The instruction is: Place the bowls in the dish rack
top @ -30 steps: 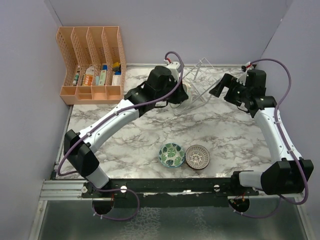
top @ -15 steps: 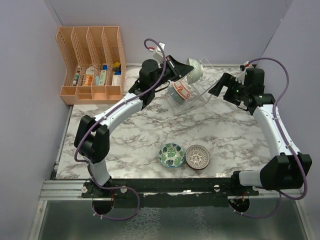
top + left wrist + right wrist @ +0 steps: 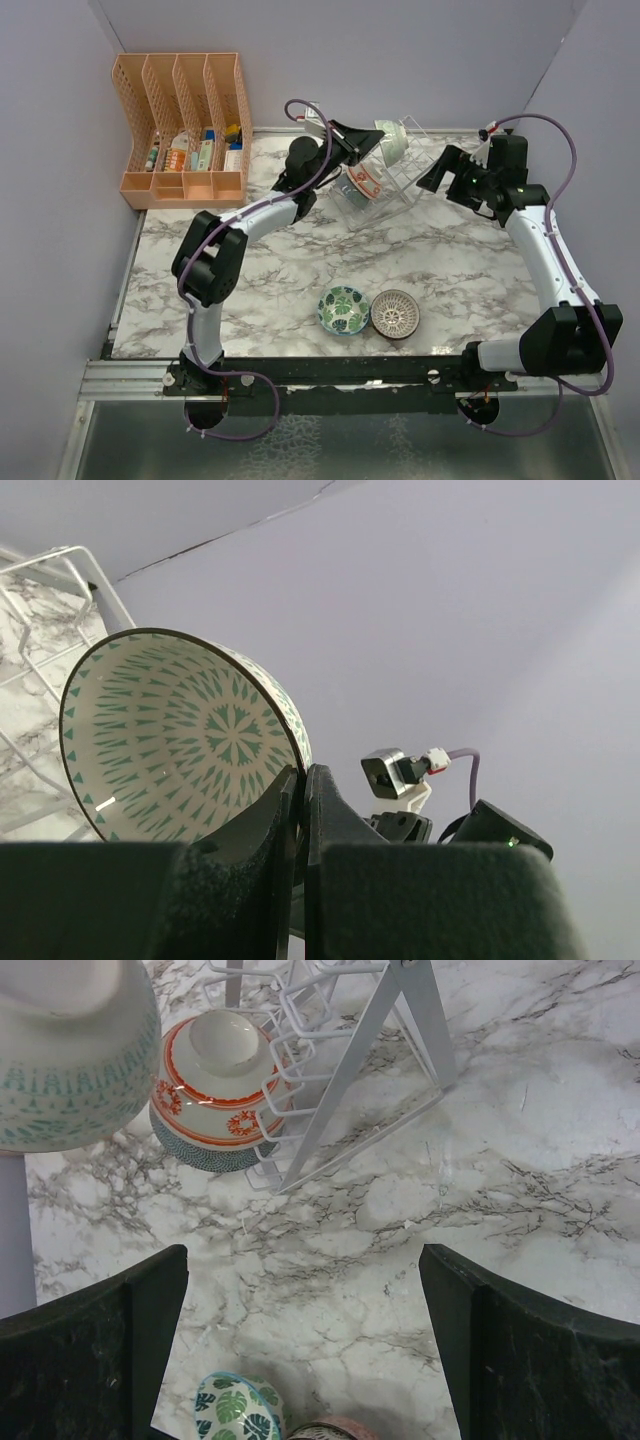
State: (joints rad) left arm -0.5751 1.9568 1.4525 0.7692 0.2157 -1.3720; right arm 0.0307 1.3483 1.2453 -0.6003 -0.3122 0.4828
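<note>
While the left hand (image 3: pixel 301 780) pinches the rim of a white bowl with green triangles (image 3: pixel 180 735), fingers shut tight on the edge, that bowl hangs tilted in the air over the white wire dish rack (image 3: pixel 405 175). A red-banded bowl (image 3: pixel 215 1085) already sits on edge in a slot at the rack's left end. Two more wait close together on the marble counter (image 3: pixel 470 270) near the arm bases: a green leaf-patterned bowl (image 3: pixel 343 309) and a brown lattice bowl (image 3: pixel 395 313). The right hand (image 3: pixel 432 178) hovers just right of the rack, fingers spread wide, holding nothing. The step in hand looks to be racking the second bowl. Next, the left hand would likely need to lower it into a free slot beside the red-banded one, tilted to match the wires, then let go.
</note>
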